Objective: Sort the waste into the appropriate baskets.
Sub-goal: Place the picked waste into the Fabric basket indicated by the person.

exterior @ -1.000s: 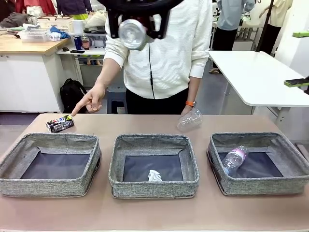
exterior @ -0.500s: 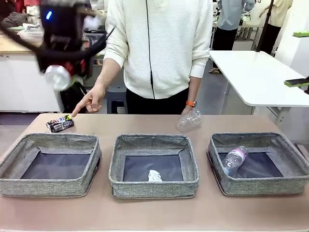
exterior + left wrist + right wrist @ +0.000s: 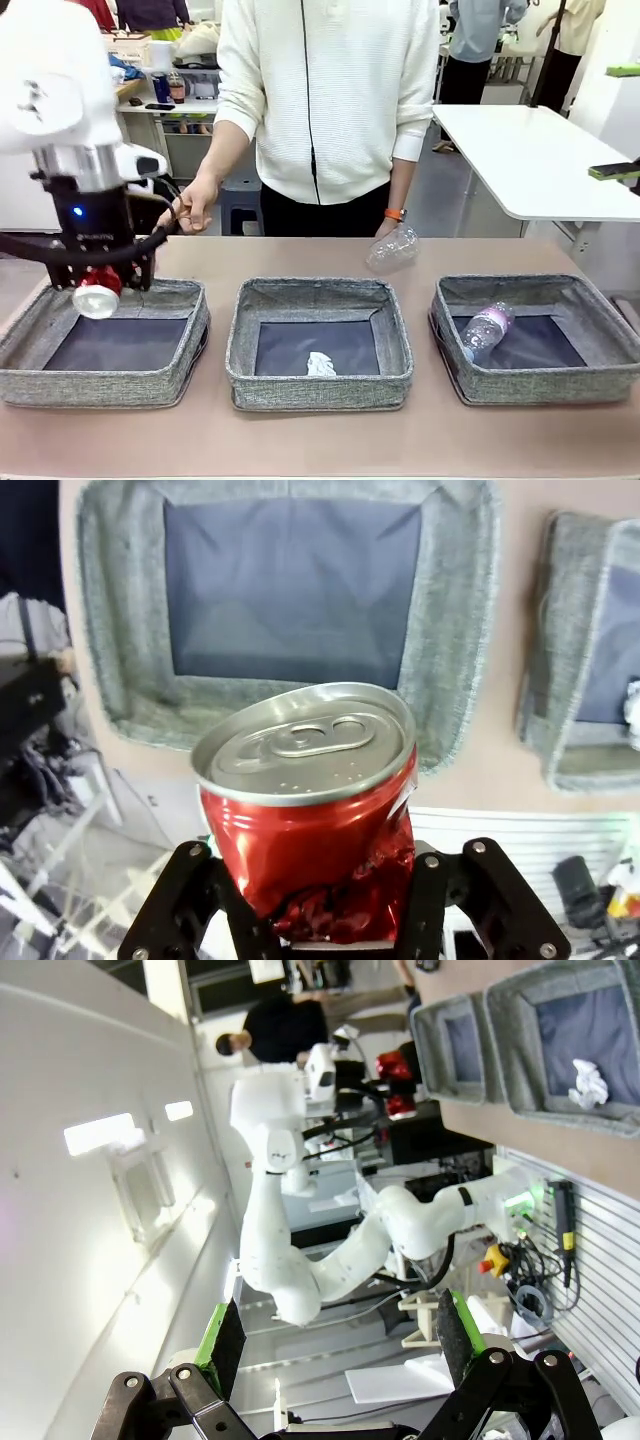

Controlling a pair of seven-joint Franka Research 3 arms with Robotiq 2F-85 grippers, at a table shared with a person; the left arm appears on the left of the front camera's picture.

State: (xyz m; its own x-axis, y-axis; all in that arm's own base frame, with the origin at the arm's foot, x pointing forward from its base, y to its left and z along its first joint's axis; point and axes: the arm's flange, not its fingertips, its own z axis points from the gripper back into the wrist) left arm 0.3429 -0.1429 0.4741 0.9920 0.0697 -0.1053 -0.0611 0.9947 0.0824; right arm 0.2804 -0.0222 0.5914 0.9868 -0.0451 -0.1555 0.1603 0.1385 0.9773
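Can [image 3: 305,810] gripped in left pincer [image 3: 97,290], lid end up, hangs above left basket [image 3: 185,335], far side; right pincer [image 3: 335,1345] wide, empty.

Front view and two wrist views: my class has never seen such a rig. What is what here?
The front view looks across a table at a person. The white machine is a robot arm; its left gripper is shut on a dented red can above the left basket. The left wrist view looks down along that gripper. The middle basket holds a paper ball, the right basket a small bottle. A crushed clear bottle is at the person's hand. The right wrist view shows the right gripper, open and empty.
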